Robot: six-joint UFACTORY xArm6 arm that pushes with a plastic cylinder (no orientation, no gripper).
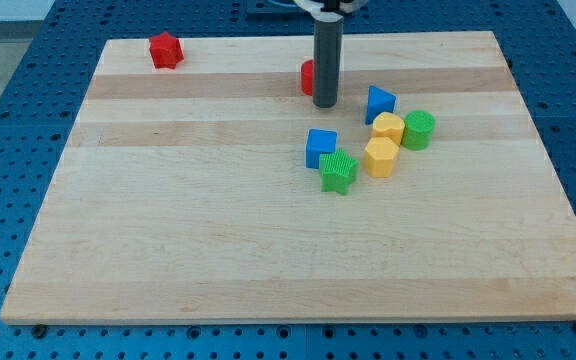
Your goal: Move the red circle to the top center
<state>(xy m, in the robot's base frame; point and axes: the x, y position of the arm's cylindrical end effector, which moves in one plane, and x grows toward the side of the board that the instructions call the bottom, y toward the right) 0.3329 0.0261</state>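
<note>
Wooden board (218, 250) lay on blue pegboard table (8, 150), filling most of the view. Dark rod came down from 12 o'clock edge of view, just right of centre; my tip (325, 104) rested on board in its upper middle part. No gripper fitted, so nothing released, clenched or grasped: bare rod only.

Red circle (308, 77) sat at about 10 o'clock from my tip, pressed against rod's left side and largely hidden behind it; shape not confirmable from visible sliver. Located near top centre of board, just below top edge.

Red star-like block (166, 50) stood alone near board's top left corner, at roughly 9–10 o'clock from my tip, well apart from it.

Cluster of six blocks noted at 4–5 o'clock from my tip. Blue block, wedge-like, (379, 103) nearest, at 3 o'clock, near but not touching. Green cylinder (419, 129) at cluster's right end, just beside upper yellow block (388, 128). Lower yellow block (380, 157), hexagon-like, touching upper one at its 6 o'clock. Blue cube (320, 148) at 6 o'clock from my tip, apart from it. Green star-like block (337, 172) touching blue cube at its 5 o'clock, just beside lower yellow block
</note>
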